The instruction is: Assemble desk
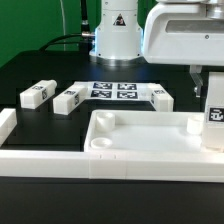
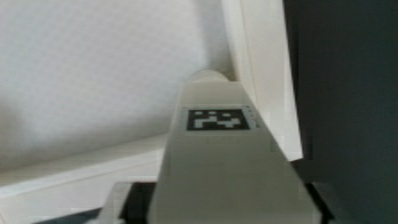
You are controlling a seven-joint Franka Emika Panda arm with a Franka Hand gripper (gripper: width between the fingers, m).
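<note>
The white desk tabletop [image 1: 140, 135], a shallow tray with a raised rim, lies at the front of the table. My gripper [image 1: 212, 92] is shut on a white leg block [image 1: 213, 118], which stands upright at the tabletop's near corner on the exterior view's right, tag facing the camera. In the wrist view the leg block [image 2: 222, 150] runs out from between my gripper [image 2: 222, 205] jaws, its tagged end against the tabletop's rim [image 2: 263, 70]. Three more leg blocks lie on the black table: two at the exterior view's left [image 1: 37, 94] [image 1: 70, 98], one further right [image 1: 161, 96].
The marker board [image 1: 113, 91] lies flat behind the tabletop, in front of the arm's base [image 1: 117, 35]. White border rails run along the front [image 1: 60, 160] and the exterior view's left [image 1: 6, 122]. Small round posts [image 1: 100, 143] stand in the tabletop's corners.
</note>
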